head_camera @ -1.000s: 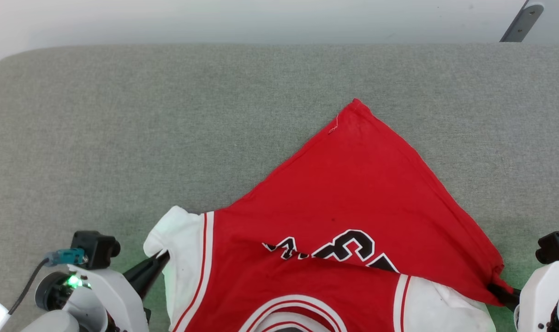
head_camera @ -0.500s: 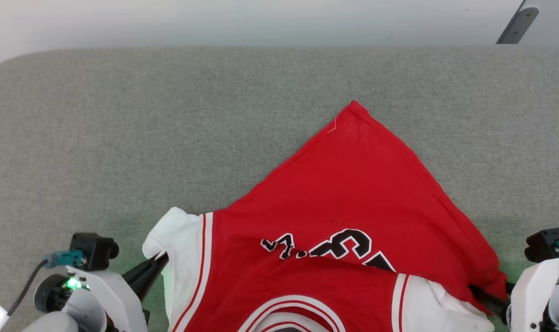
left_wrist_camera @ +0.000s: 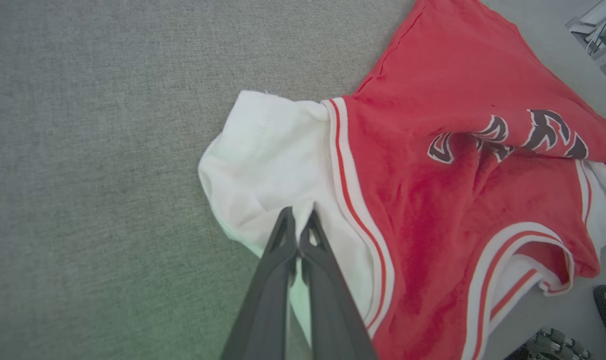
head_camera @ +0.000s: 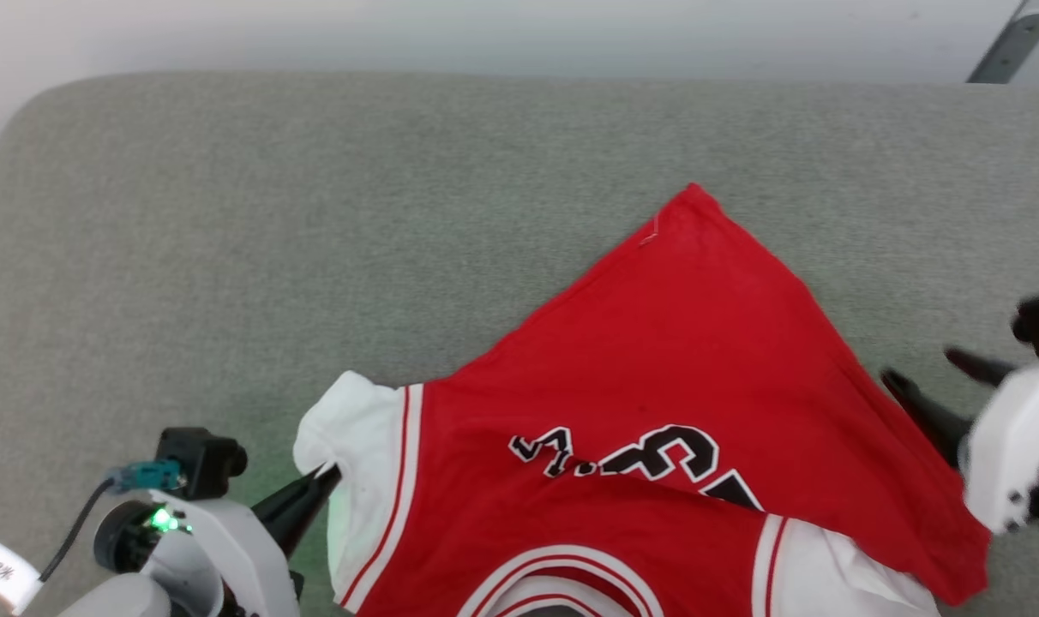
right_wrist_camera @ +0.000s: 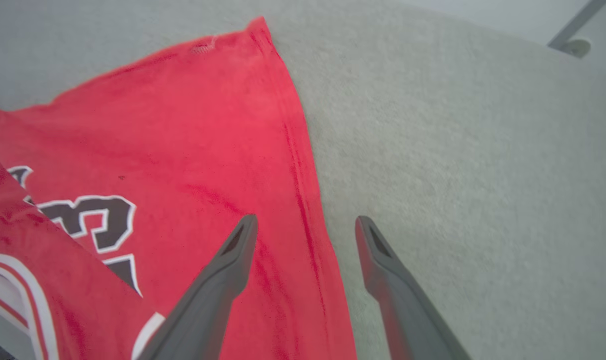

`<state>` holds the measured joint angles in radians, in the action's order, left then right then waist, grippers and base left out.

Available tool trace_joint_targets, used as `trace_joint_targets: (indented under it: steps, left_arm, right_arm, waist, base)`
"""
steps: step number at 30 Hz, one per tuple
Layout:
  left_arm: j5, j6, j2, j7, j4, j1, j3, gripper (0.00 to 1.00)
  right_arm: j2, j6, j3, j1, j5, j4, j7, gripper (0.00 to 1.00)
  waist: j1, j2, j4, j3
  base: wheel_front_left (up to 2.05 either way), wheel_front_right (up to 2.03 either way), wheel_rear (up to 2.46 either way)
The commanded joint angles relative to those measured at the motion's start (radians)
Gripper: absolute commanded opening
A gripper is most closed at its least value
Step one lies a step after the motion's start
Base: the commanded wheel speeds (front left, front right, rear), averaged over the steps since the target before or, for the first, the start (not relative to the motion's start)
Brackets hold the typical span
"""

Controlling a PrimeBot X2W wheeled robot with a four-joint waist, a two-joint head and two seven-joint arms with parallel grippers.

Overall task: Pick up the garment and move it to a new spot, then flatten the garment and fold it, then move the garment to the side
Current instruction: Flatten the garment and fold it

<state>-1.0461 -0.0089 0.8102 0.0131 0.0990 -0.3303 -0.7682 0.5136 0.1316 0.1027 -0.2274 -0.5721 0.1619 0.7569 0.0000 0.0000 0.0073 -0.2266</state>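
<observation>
Creased red knit garment lies triangular on fuzzy grey tabletop

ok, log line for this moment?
left gripper: shut on red jersey at white sleeve | right gripper: open over jersey edge | jersey: rumpled on grey table

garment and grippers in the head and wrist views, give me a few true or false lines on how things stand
1. The left gripper is shut on the white sleeve of the garment. True.
2. The right gripper is clamped on the garment's red edge. False: its jaws stand wide open and hold nothing.
3. The garment lies fully flat. False: a fold crosses the black number and hides part of it.
4. The garment rests on a grey surface. True.
</observation>
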Motion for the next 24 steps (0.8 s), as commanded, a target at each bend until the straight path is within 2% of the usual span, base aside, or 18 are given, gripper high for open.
trace_joint_targets:
  steps: [1,5,12,15,19,24]
  left_arm:
    - [0.009,-0.008,-0.011,0.002,0.000,-0.014,-0.005,0.00]
    - [0.021,-0.018,-0.032,0.004,0.008,-0.040,-0.013,0.00]
    - [0.046,-0.050,-0.089,0.017,0.032,-0.102,-0.042,0.00]
    - [0.057,-0.064,-0.116,0.019,0.048,-0.129,-0.057,0.00]
    - [0.065,-0.081,-0.147,0.015,0.070,-0.159,-0.071,0.00]
    - [0.073,-0.095,-0.172,0.011,0.091,-0.184,-0.084,0.00]
  right_arm:
    - [-0.013,-0.002,0.031,-0.057,0.008,-0.016,-0.029,1.00]
    - [-0.007,-0.002,0.118,-0.216,0.050,-0.127,-0.130,1.00]
    - [0.000,-0.002,0.290,-0.490,0.067,-0.465,-0.297,1.00]
    - [-0.006,-0.002,0.352,-0.582,0.041,-0.611,-0.313,1.00]
    - [-0.007,-0.002,0.427,-0.675,-0.022,-0.765,-0.281,1.00]
    - [0.000,-0.002,0.508,-0.747,-0.061,-0.882,-0.236,1.00]
  waist:
    - [0.0000,0.0000,0.027,-0.011]
    - [0.0000,0.0000,0.068,-0.022]
    - [0.0000,0.0000,0.164,-0.051]
    - [0.0000,0.0000,0.205,-0.066]
    - [0.0000,0.0000,0.250,-0.089]
    - [0.0000,0.0000,0.289,-0.110]
  base:
    - [0.00,0.00,0.00]
    - [0.00,0.00,0.00]
    - [0.00,0.00,0.00]
    - [0.00,0.00,0.00]
    - [0.00,0.00,0.00]
    - [0.00,0.00,0.00]
